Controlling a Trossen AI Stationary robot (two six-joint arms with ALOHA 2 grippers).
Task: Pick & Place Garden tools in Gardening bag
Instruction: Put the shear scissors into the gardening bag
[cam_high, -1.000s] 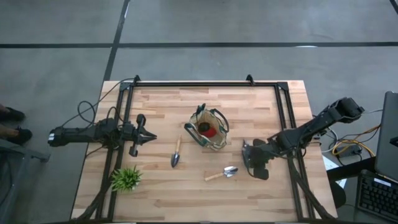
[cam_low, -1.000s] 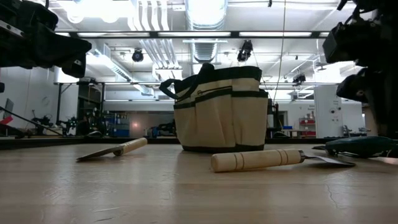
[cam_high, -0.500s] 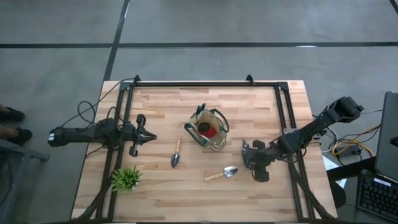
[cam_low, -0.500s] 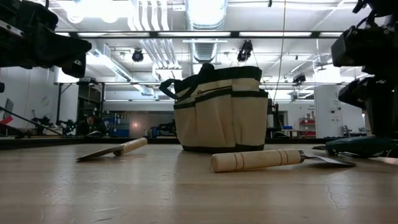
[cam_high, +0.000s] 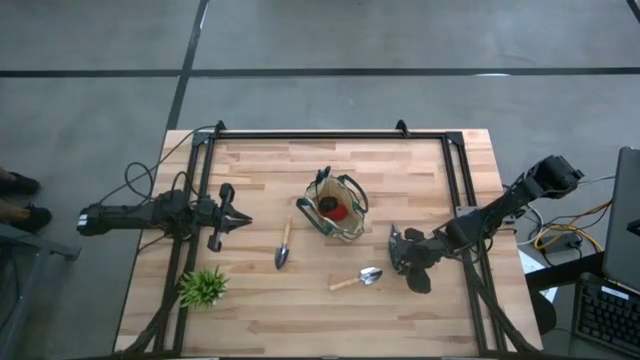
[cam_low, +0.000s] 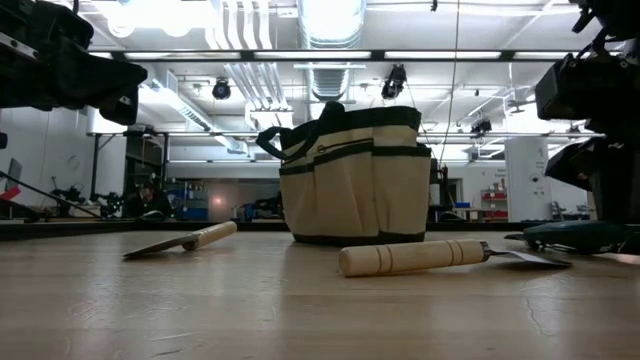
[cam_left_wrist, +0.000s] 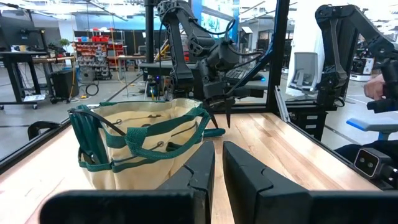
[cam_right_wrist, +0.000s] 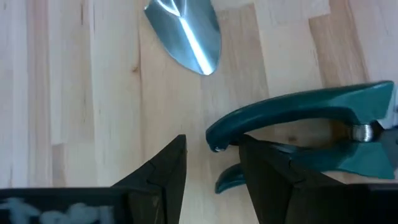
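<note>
The tan bag (cam_high: 338, 208) with green trim stands upright mid-table, with a red rounded item (cam_high: 340, 212) inside. One wooden-handled trowel (cam_high: 284, 246) lies left of the bag. Another (cam_high: 357, 278) lies nearer the front edge. Teal-handled pruning shears (cam_right_wrist: 311, 121) lie flat on the table right of that trowel and also show in the low view (cam_low: 580, 234). My right gripper (cam_right_wrist: 212, 140) is open, pointing down. Its fingers stand on either side of the shears' handle ends; I cannot tell whether they touch. My left gripper (cam_high: 240, 218) waits at the table's left, shut and empty.
A small leafy plant (cam_high: 203, 288) stands at the near left corner. A black frame (cam_high: 310, 135) runs along the far edge and both sides of the table. Bare wood lies along the near edge (cam_high: 300, 320).
My right gripper has shifted slightly and tipped further down over the pruning shears. The shears, trowels and bag have stayed where they were.
</note>
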